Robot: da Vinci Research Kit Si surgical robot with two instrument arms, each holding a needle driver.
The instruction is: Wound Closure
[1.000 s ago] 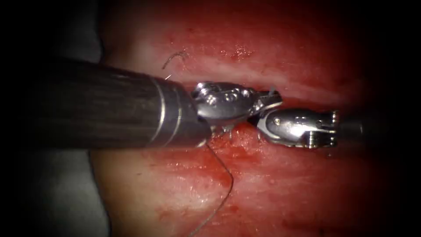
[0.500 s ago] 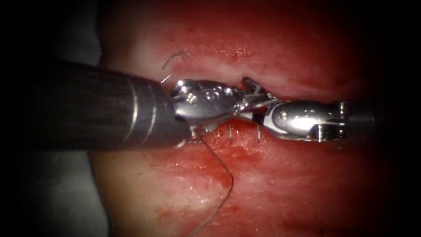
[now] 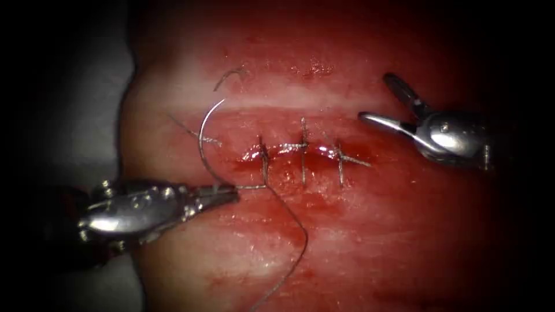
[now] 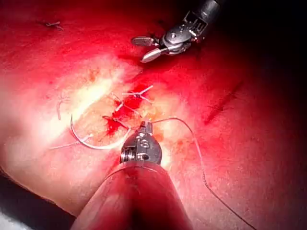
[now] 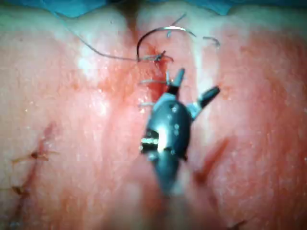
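Left tool jaws are over the needle near its thread end, not holding it; the curve lies on the tissue, left of the cut. Right tool jaws spread, holding nothing, right of the stitches.

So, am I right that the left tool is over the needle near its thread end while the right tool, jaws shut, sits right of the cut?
Not quite: in the endoscope view the right tool has its jaws open, holding nothing. The left tool is over the needle near its thread end, but does not hold it.
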